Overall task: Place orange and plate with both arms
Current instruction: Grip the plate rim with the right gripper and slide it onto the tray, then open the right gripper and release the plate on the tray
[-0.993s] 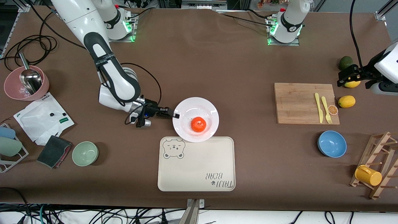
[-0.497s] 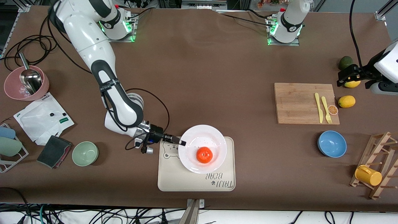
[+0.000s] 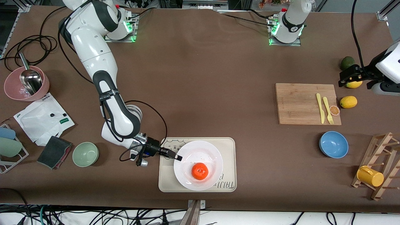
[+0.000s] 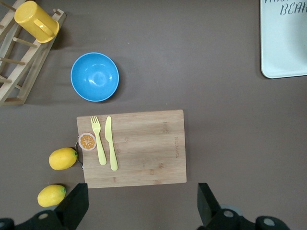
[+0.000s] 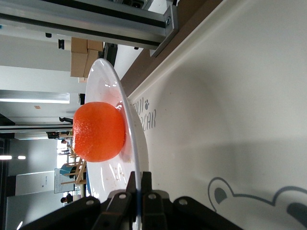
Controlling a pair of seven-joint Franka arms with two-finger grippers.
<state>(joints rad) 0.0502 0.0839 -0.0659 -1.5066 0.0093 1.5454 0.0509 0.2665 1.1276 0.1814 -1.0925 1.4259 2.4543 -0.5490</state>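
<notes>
The orange (image 3: 200, 171) lies in the white plate (image 3: 206, 151), which is over the cream bear-printed tray (image 3: 229, 143); I cannot tell whether the plate rests on the tray. My right gripper (image 3: 177, 157) is shut on the plate's rim at the side toward the right arm's end of the table. In the right wrist view the fingers pinch the thin rim (image 5: 138, 184), with the orange (image 5: 98, 131) on the plate (image 5: 124, 105) just past them. My left gripper (image 3: 347, 77) is open and empty, waiting above the table beside the cutting board; it also shows in the left wrist view (image 4: 139, 208).
A wooden cutting board (image 3: 300, 103) holds a yellow fork and knife and an orange-slice disc (image 3: 334, 110). Two lemons (image 3: 348, 102), an avocado (image 3: 347, 62), a blue bowl (image 3: 333, 144) and a rack with a yellow cup (image 3: 370, 176) stand near it. A green bowl (image 3: 85, 154) and a pink bowl (image 3: 12, 90) stand toward the right arm's end.
My right gripper has carried the plate with the orange toward the front camera, from the table beside the tray to over the tray. The left arm has not moved.
</notes>
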